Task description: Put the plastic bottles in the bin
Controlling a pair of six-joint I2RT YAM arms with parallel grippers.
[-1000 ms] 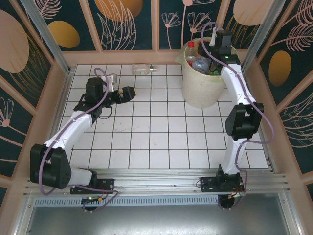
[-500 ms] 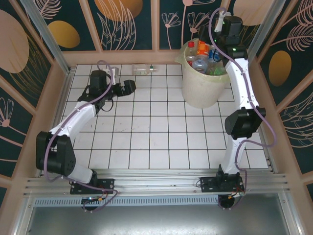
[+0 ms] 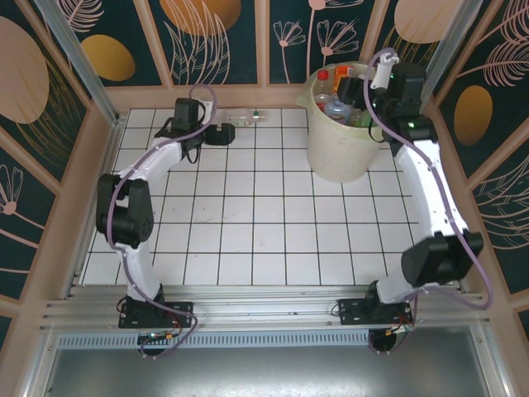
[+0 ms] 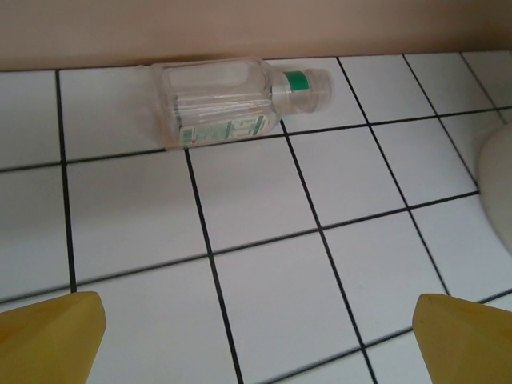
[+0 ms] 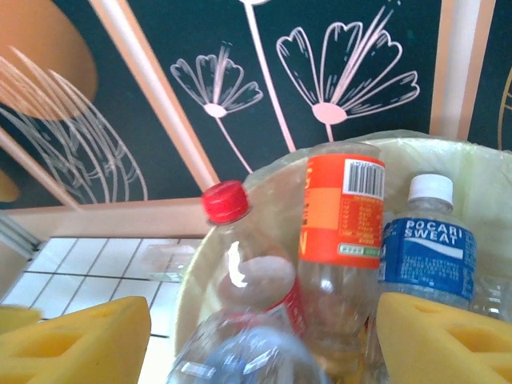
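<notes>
One clear bottle point(image 3: 244, 117) point(image 4: 232, 100) with a green neck band lies on its side against the foot of the far wall point(image 4: 240, 28), cap toward the bin point(image 3: 339, 157), which stands well apart to its right. White tiles point(image 4: 264, 240) lie open on its near side. More bottles point(image 3: 335, 103) stand packed in the bin, among them a red-capped one point(image 5: 240, 264), an orange-labelled one point(image 5: 340, 216) and a blue-labelled one point(image 5: 428, 248). The left arm stretches to the far edge, and the left gripper point(image 3: 221, 134) point(image 4: 256, 340) is just short of the bottle with its pads spread wide. Half a second ago it sat further back. The right gripper point(image 3: 351, 87) point(image 5: 256, 344), also spread and holding nothing, has risen and is over the bin's mouth.
</notes>
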